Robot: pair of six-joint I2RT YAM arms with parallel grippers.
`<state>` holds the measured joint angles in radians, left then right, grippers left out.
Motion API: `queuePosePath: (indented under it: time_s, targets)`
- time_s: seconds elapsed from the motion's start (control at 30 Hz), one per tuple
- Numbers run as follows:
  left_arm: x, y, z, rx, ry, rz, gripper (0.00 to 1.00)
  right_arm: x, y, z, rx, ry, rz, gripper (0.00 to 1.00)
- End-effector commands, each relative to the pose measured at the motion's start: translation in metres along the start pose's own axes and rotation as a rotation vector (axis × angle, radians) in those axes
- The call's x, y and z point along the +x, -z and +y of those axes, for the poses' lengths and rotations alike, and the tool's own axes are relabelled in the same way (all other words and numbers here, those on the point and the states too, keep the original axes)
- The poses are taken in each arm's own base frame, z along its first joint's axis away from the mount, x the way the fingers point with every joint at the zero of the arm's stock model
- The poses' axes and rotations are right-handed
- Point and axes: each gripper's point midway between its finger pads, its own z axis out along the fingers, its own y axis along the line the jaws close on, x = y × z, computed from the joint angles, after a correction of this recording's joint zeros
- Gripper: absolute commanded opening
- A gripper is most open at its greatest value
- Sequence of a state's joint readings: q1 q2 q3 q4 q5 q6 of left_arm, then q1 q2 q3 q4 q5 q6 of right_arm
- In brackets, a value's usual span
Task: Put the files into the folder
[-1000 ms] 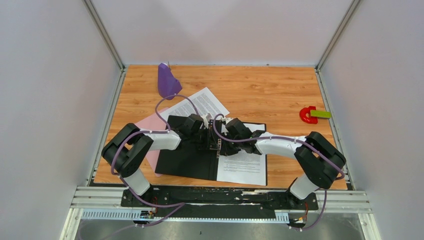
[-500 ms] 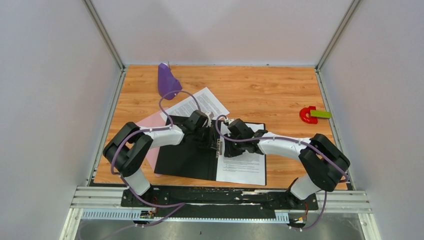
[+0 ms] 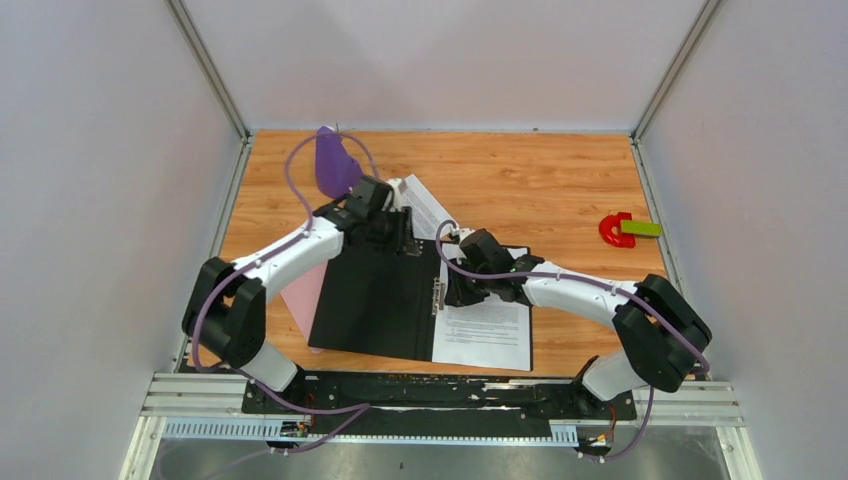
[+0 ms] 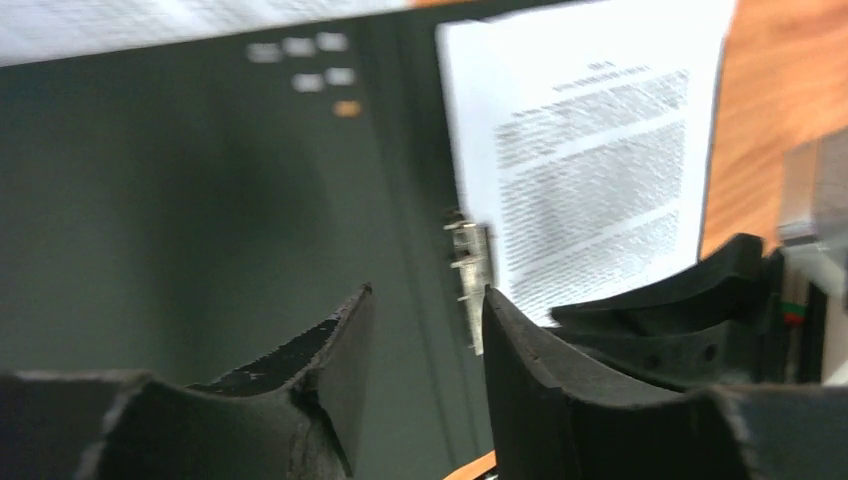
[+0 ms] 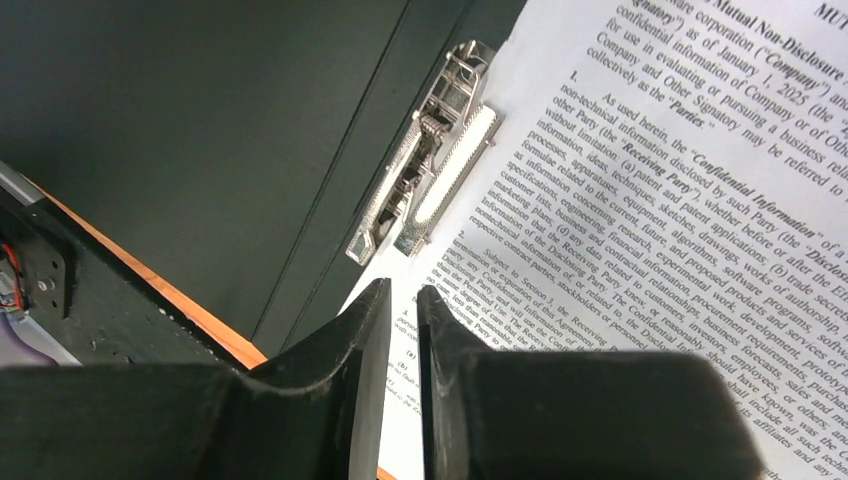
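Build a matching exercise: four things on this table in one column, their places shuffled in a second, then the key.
Things
1. purple object
2. pink sheet
3. nearer printed sheet
4. red horseshoe piece

Places
A. right side of the table, apart from everything else
B. on the right half of the open folder
C. far left part of the table
D. sticking out from under the folder's left edge

Pairs: 1-C, 2-D, 3-B, 4-A
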<state>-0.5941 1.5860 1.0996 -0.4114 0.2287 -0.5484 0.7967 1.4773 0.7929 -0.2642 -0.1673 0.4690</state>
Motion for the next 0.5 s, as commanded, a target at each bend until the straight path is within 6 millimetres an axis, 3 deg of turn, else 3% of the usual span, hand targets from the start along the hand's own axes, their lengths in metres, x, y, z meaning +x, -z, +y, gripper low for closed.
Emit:
queuePosePath:
  time_s: [0.0, 0.1, 0.2, 0.37, 0.47]
  targets:
    - [-0.016, 0.059, 0.07, -0.186, 0.015, -0.042, 0.55, -0.032, 0.004, 0.023, -0.083, 0.009, -0.087, 0.19]
    - [-0.017, 0.091, 0.12, -0.285, 0.088, -0.085, 0.67, -0.037, -0.001, 0.03, -0.116, -0.017, -0.098, 0.25]
    - [-0.011, 0.111, 0.156, -0.33, 0.164, -0.09, 0.72, -0.04, -0.004, 0.032, -0.126, -0.018, -0.1, 0.27]
    - [0.005, 0.115, 0.199, -0.363, 0.289, -0.049, 0.76, -0.043, -0.003, 0.027, -0.092, 0.004, -0.099, 0.32]
    - [0.01, 0.107, 0.207, -0.343, 0.334, -0.03, 0.78, -0.052, 0.004, 0.017, -0.033, 0.007, -0.125, 0.34]
